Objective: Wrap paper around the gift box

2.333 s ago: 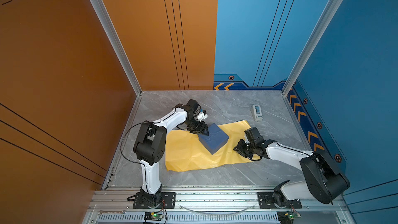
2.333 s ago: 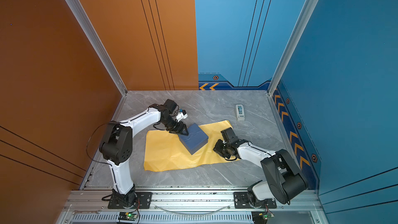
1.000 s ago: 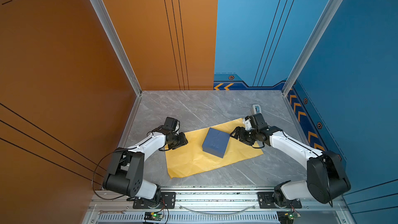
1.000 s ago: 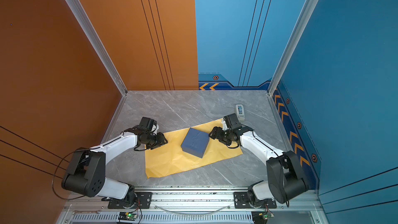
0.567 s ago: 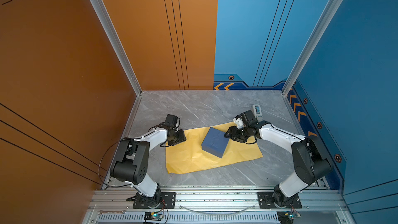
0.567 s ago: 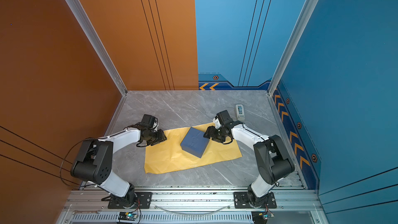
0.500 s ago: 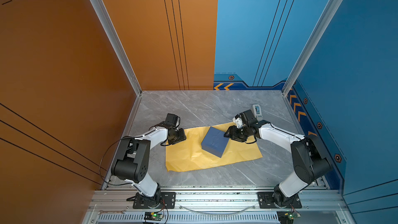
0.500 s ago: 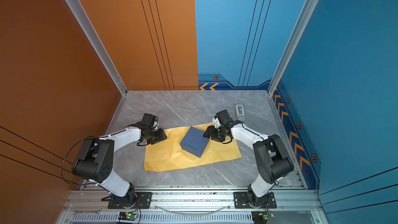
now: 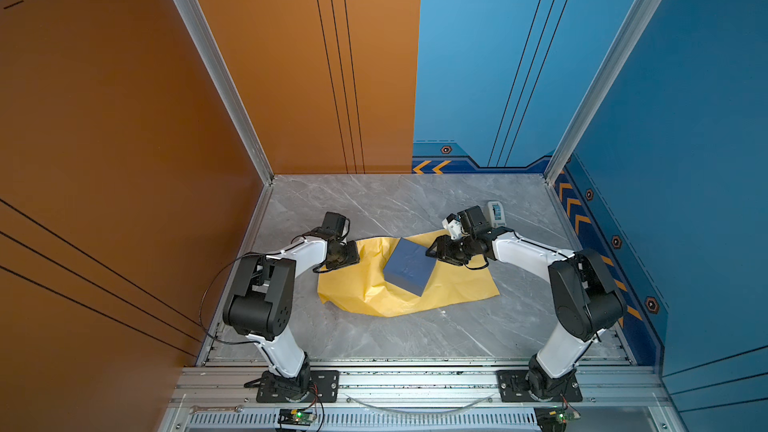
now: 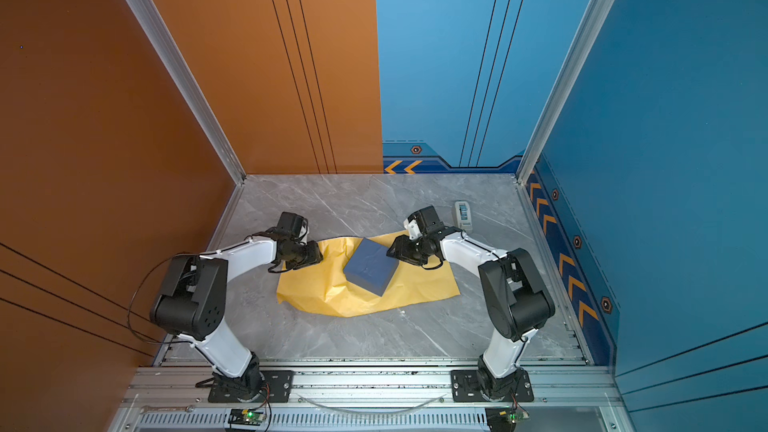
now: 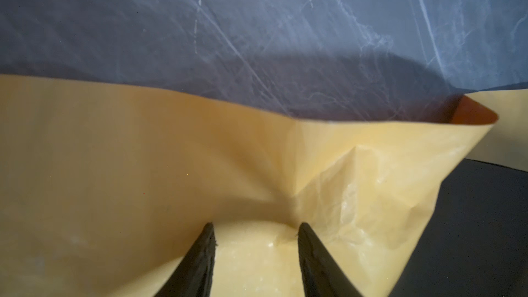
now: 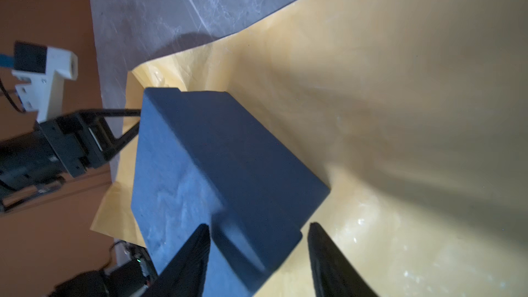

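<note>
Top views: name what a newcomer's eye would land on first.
A dark blue box sits askew on a crumpled yellow paper sheet in the middle of the table. The left gripper meets the sheet's rumpled left edge; the right gripper noses the box's far corner. An orange wall and a blue wall tower behind.

The paper (image 9: 457,284) has buckled along its left side (near edge now bowed).

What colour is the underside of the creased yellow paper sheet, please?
Paper underside: glossy orange, clearest in left wrist view.
</note>
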Robot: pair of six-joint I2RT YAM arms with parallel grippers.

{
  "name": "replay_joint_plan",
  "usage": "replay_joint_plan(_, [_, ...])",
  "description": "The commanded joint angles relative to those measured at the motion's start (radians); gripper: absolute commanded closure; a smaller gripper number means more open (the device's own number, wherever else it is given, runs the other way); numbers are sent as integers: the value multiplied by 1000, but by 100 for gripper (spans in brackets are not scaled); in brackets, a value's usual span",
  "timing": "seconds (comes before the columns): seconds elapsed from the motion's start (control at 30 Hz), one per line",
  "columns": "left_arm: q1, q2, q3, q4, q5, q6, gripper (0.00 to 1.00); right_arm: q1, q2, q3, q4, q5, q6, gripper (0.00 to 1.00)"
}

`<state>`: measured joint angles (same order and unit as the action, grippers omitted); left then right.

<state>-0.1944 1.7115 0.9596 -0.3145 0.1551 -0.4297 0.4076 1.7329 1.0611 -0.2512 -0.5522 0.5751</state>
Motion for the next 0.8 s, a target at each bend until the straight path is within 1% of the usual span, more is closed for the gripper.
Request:
replay_joint_plan(0.0, [20, 31, 5, -93, -57, 41, 50, -32, -50, -17, -1, 17, -13, 29])
replay_joint_plan(0.1, [19, 18, 25, -100, -46, 58, 47, -52, -112, -69, -11, 10, 7, 27])
replay_joint_plan(0.2, [8, -14, 42, -106, -25, 66, 47, -37, -150, -113, -23, 20, 22, 26])
replay_joint_plan(0.3, [-23, -83, 51, -101, 19, 59, 47, -37, -177, -167, 28, -3, 93, 26])
replay_joint_plan(0.4, [-61, -146, 43, -54, 124, 36, 44, -8, -204, -204, 110, -25, 185, 24])
replay_joint_plan(0.47, [-81, -159, 43, -21, 217, 8, 41, 19, -207, -197, 101, -4, 217, 24])
replay_joint_plan(0.53, [-110, -164, 35, 27, 283, -20, 40, 37, -199, -195, 105, 10, 252, 23])
replay_joint_plan(0.7, [-177, -133, 46, 92, 356, -66, 40, 64, -176, -189, 100, 51, 295, 25])
replay_joint_plan(0.77, [-189, -115, 32, 163, 387, -102, 41, 78, -164, -179, 100, 53, 299, 26])
